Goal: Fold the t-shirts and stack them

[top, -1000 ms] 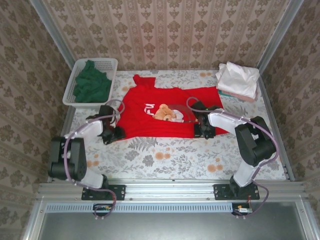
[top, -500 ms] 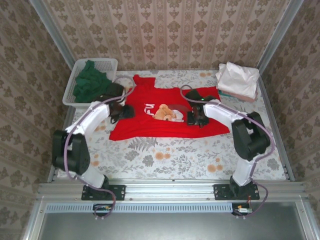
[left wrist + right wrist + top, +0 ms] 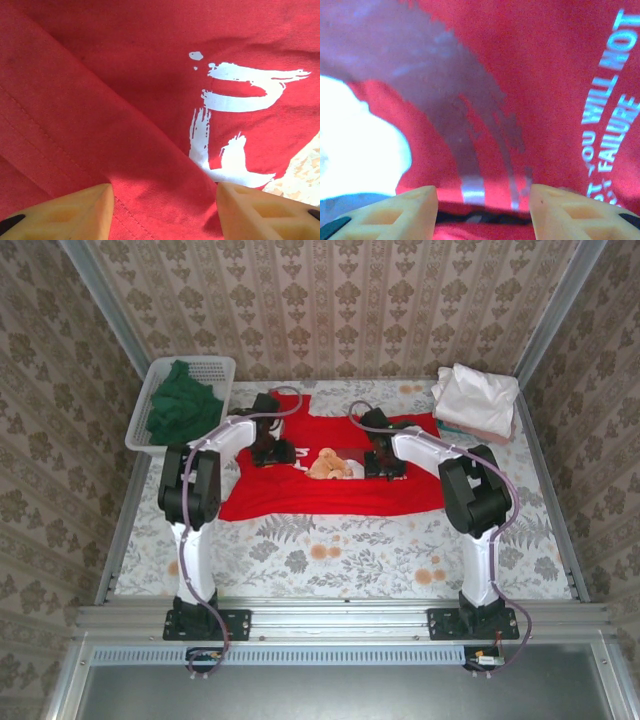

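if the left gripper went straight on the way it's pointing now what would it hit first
The red t-shirt. The left gripper points at it, with its open fingers either side of a raised fold of the cloth. It would likely press that fold first, though the gap to it is unclear.

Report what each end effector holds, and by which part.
Nothing looks held. Both the left end effector and right end effector stand open over the red t-shirt, cloth loose between the jaws.
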{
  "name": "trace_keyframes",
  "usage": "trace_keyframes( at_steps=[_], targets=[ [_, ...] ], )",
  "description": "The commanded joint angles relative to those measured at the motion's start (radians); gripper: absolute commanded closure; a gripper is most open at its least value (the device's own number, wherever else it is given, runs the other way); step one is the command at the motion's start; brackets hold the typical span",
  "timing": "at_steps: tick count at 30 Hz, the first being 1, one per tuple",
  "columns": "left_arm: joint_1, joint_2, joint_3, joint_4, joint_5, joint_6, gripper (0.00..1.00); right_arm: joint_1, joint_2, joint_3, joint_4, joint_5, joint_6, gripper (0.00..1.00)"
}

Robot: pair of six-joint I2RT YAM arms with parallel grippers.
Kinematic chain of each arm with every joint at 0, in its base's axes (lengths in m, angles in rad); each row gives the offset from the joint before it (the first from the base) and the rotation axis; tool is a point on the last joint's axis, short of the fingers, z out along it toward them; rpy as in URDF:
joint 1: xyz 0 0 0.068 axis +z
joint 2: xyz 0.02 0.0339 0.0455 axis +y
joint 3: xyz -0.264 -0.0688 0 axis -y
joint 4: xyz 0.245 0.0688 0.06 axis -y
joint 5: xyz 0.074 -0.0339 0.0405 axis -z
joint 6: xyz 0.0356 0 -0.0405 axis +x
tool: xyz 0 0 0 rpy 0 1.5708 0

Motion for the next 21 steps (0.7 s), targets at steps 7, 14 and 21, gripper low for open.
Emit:
trace_keyframes(
  at_steps=[7,14,21],
  targets=[
    [0.018,-0.111,0.009,-0.05,-0.022,0.034,0.42,-0.005,-0.169,-0.029,-0.038,0.08,-0.037,0.46],
    [-0.032,-0.297,-0.185,0.015,-0.02,-0.028,0.37,0.022,-0.236,-0.265,0.121,-0.088,0.041,0.49],
    [-0.074,-0.328,-0.341,0.124,0.033,-0.112,0.37,-0.001,-0.063,-0.132,0.075,-0.078,0.039,0.5]
  ],
)
